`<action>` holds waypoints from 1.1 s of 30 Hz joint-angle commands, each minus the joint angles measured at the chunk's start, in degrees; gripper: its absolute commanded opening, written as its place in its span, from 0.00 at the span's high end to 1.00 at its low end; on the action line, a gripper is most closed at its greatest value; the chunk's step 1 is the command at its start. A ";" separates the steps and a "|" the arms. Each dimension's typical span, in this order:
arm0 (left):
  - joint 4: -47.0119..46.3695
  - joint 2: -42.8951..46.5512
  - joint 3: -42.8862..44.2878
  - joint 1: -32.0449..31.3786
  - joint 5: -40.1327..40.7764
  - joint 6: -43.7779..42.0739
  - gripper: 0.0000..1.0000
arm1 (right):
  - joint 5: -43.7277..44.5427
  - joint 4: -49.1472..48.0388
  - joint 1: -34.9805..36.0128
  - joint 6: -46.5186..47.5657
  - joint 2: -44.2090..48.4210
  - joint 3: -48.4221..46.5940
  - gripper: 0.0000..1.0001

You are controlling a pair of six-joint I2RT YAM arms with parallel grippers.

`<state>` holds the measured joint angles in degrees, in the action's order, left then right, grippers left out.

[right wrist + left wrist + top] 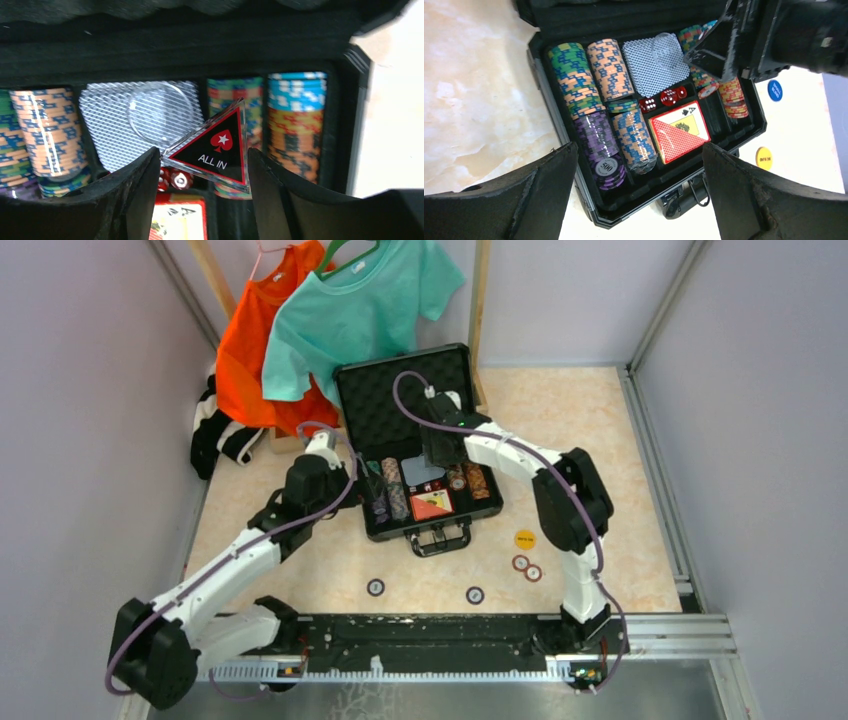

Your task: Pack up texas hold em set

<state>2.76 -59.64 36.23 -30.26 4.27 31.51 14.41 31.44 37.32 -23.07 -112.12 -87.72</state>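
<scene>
Marbled beige surface [600, 440] is spreading out between grey walls, with an orange T-shirt [250, 350] and a teal T-shirt [360, 310] hanging at the far left. The black briefcase [385, 390] is lying open mid-surface, its foam lid raised on the far side and its handle [440, 540] pointing toward me.

My right claw [202, 167] is grasping the triangular ALL IN plaque [220, 150] by its edges and hanging over the far middle of the tray. Directly beneath it the blue-backed card deck [115, 120] is lying, with chip columns [295, 125] just to the right and the red dice [175, 177] on the near side. So the plaque's resting place is lying straight under this claw, not to either side. I am judging that a short descent and a release are all the move is calling for.

My left claw [639, 150] is hovering released and holding nothing above the near left corner, by the purple chips [599, 145].

A yellow button [525, 538] and two red-rimmed chips [521, 563] are lying loose on the near right of the case, closer to my right arm. Two dark chips [375, 587] are lying between the case and my bases.
</scene>
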 commanded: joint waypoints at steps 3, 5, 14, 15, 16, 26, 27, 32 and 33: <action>4.15 4.49 -1.67 1.21 2.84 1.10 0.01 | -0.64 -0.15 2.98 1.80 -4.78 -9.73 0.40; 5.16 4.85 -1.79 1.34 3.01 1.10 0.01 | -1.48 -0.10 3.38 1.80 -6.21 -11.31 0.40; 5.22 5.79 -2.30 1.31 3.47 0.68 0.01 | -2.07 0.91 5.77 1.90 -10.10 -16.00 0.40; 5.18 5.52 -2.28 1.33 3.42 0.66 0.01 | -2.06 1.35 6.13 1.89 -10.51 -16.59 0.40; 5.01 5.33 -2.38 1.30 3.40 0.72 0.01 | -1.85 1.86 6.59 1.97 -11.05 -17.16 0.40; 5.20 6.63 -2.96 1.31 2.96 0.82 0.01 | -1.19 1.60 7.66 1.41 -10.25 -15.19 0.09; 5.20 6.54 -3.00 1.34 2.89 0.83 0.01 | -1.34 1.73 7.63 1.51 -10.11 -15.20 0.06; 4.87 6.46 -3.15 1.30 2.79 0.76 0.01 | 0.45 0.07 7.85 1.37 -5.91 -12.22 0.05; 4.83 6.45 -3.17 1.31 2.92 0.75 0.01 | 1.43 -0.67 7.88 1.31 -4.57 -10.95 0.05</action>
<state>8.16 -53.98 33.69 -29.15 7.03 32.21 12.80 33.45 44.47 -22.02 -123.07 -101.16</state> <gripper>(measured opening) 0.990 0.946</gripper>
